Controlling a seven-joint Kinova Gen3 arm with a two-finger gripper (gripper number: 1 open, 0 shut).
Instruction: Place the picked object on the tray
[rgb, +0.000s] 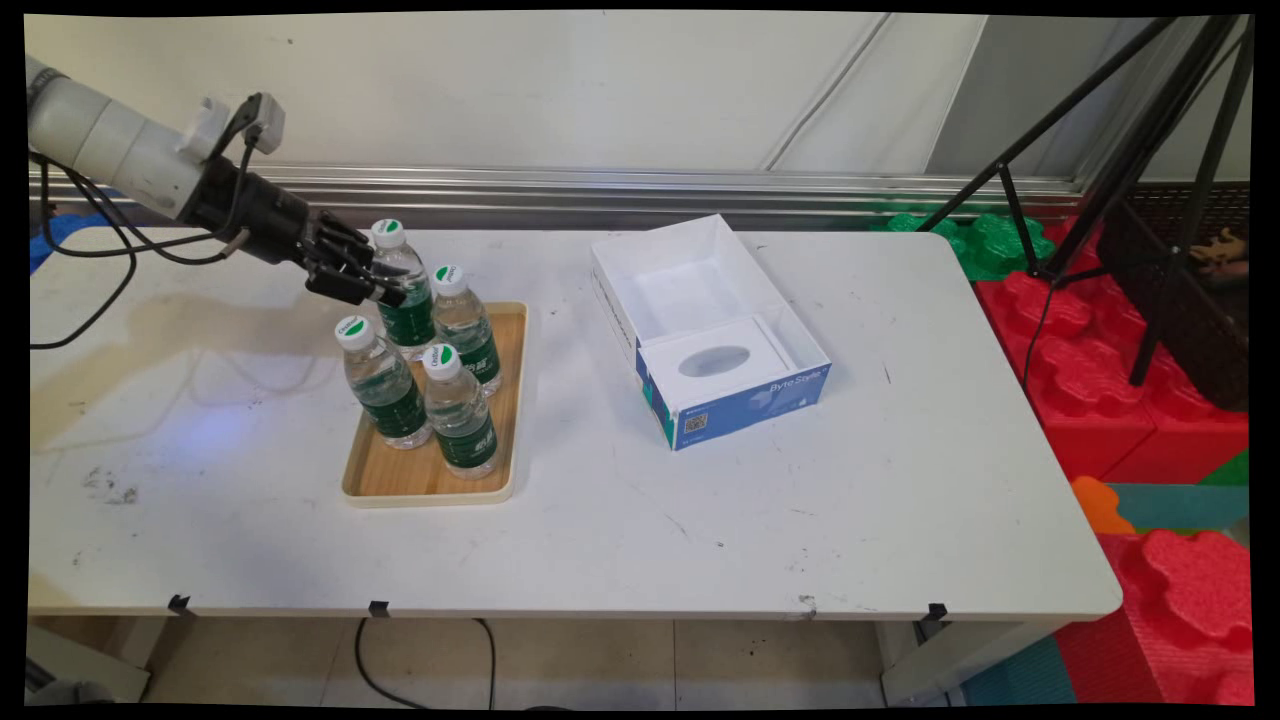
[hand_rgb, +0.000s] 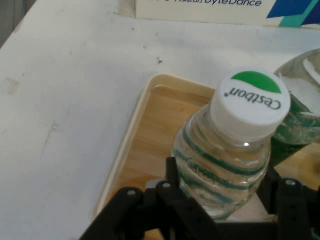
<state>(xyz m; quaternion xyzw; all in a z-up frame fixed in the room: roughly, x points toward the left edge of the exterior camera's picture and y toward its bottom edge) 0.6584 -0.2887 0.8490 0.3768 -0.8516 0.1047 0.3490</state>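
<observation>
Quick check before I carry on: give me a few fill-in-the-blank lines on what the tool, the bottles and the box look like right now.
1. The tray carries ____ water bottles.
2. The tool is closed around the ____ bottle, below its cap.
3. The blue and white box lies to the tray's ____ in the main view.
4. The tray is made of ____.

Missing words: four; rear-left; right; wood

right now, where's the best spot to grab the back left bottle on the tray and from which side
Grip the back left bottle on its ribbed body just below the shoulder, coming in from the table's left, as the gripper does. It stands upright at the wooden tray's far left corner, so that side is open; its neighbour bottle crowds its right. The cap looks too small and smooth for a sure hold.
</observation>
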